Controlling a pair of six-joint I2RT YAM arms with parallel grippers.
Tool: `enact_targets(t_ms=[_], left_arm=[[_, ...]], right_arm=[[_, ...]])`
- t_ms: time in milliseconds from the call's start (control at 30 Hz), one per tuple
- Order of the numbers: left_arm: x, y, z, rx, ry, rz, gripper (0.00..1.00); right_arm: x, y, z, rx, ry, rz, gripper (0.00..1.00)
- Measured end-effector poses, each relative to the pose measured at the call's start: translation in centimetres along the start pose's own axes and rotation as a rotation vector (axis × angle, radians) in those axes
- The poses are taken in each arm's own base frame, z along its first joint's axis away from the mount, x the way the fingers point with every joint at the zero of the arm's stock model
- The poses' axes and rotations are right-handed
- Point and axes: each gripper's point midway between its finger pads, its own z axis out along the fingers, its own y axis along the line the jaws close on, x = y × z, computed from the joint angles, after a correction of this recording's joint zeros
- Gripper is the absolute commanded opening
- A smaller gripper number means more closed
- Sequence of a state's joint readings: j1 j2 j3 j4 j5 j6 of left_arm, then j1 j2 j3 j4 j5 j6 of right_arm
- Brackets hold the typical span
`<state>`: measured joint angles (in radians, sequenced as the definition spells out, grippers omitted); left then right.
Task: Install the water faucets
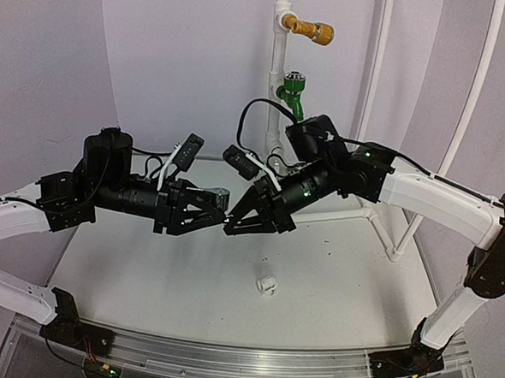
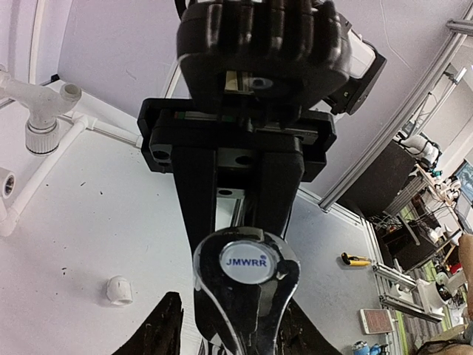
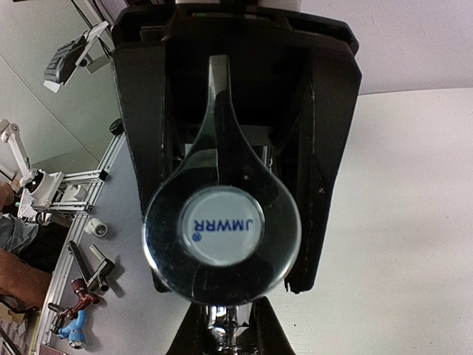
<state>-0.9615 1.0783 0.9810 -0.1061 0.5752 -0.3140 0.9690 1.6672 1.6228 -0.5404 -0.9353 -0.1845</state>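
Chrome and shiny, the tap (image 2: 247, 270) hangs in the air well in front of the upright pipe (image 1: 281, 45), clear of the worktop (image 1: 161, 278). Its round cap is lettered JMWRR, and its lever runs from the cap toward the left arm. The right fingers (image 2: 199, 185) are clamped on the tap's body just behind the cap, reaching out from the pipe's side. The left fingers (image 2: 164, 329) face them from the other side and flank the lever, one on each side and well clear of it. They do not press on it. The white fitting (image 1: 266, 285) lies loose on the worktop, farther from the pipe than the tap is and lower. It is well apart from both pairs of fingers and touches nothing else. On the pipe itself sits a green tap (image 1: 291, 93) with its spout turned down. Above it on the same pipe is a brass tap (image 1: 314, 30), which sticks out sideways. From the pipe's foot, more white tubing runs along the worktop.
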Motion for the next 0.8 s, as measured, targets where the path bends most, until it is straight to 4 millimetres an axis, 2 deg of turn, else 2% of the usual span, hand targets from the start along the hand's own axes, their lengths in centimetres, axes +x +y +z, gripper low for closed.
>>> enact_targets(t_ms=[500,800], left_arm=[[0.24,0.08,-0.07,0.005,-0.019,0.002,0.44],[0.11,0.11,-0.16,0.000,-0.030,-0.006,0.37]], right_arm=[[-0.34,-0.10,-0.53,-0.017,-0.015,0.017,0.00],[-0.56,0.10,-0.81,-0.038,-0.023,0.024,0.00]])
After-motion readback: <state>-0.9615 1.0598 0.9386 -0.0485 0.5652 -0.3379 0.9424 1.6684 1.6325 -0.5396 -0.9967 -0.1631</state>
